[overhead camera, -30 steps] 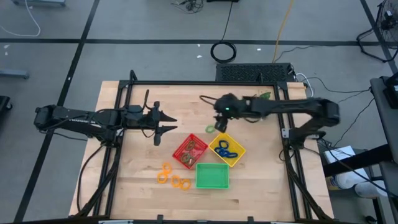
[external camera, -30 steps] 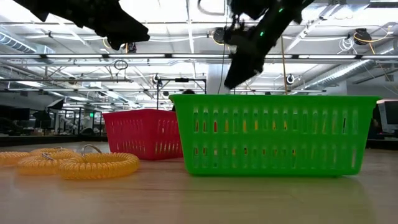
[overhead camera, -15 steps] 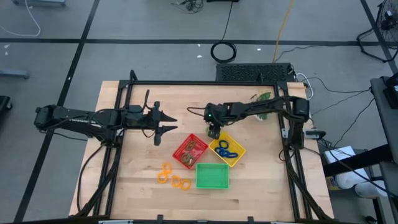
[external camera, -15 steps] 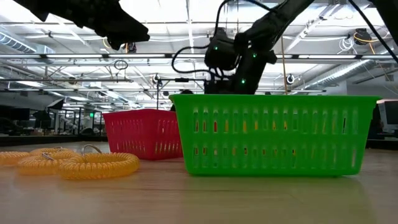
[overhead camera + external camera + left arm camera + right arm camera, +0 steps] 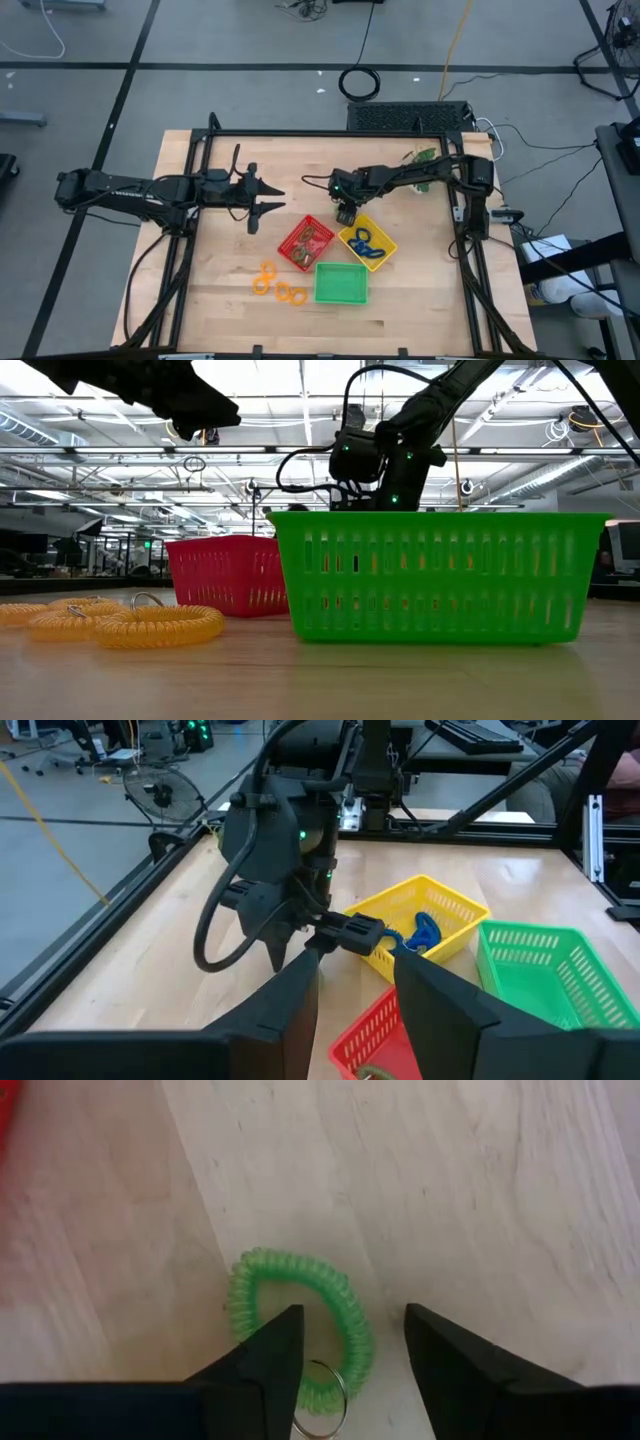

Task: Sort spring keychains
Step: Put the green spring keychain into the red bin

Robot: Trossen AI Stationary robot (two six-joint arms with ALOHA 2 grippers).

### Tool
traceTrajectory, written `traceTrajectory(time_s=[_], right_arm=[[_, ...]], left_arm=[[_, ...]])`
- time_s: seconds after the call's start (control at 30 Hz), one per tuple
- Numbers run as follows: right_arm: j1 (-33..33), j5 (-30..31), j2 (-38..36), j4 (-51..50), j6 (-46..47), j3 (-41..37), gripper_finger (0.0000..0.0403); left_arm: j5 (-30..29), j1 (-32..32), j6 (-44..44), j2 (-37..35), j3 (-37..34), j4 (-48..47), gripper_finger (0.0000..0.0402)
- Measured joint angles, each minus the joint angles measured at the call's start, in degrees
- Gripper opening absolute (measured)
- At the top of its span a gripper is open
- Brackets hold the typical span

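A green spring keychain [image 5: 300, 1320] with a metal ring lies flat on the wood beside the yellow tray [image 5: 385, 243]. My right gripper [image 5: 352, 1330] points steeply down over it and is open. One finger stands inside the loop and the other outside it, with one side of the coil between them. Blue keychains [image 5: 365, 240] lie in the yellow tray. Orange keychains [image 5: 278, 287] lie on the table left of the green tray [image 5: 341, 282]. My left gripper [image 5: 358, 965] hovers open at the table's left.
The red tray [image 5: 307, 242], with keychains in it, sits against the yellow one, just near-left of my right gripper [image 5: 345, 212]. A leafy plant [image 5: 422, 157] lies at the far right. In the low view the green tray [image 5: 440, 575] hides the right fingertips.
My right gripper has come down from well above the table and a little toward the near edge. It has tipped to point more steeply downward and now stands low over the green keychain. The left arm has kept still.
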Motion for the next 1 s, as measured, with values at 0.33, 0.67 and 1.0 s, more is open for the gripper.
traceTrajectory(time_s=[0.33, 0.67, 1.0], right_arm=[[0.0, -1.2, 0.0, -0.4, -3.3, 0.0, 0.0090], [0.0, -1.1, -0.1, -0.1, -7.2, 0.1, 0.0014], [0.0, 3.4, -2.4, -0.2, -10.7, 4.0, 0.0003]], left_arm=[[0.0, 0.0, 0.0, 0.0, 0.0, 0.0, 0.0141], [0.0, 0.0, 0.0, 0.0, 0.0, 0.0, 0.0141], [0.0, 0.0, 0.0, 0.0, 0.0, 0.0, 0.0141]])
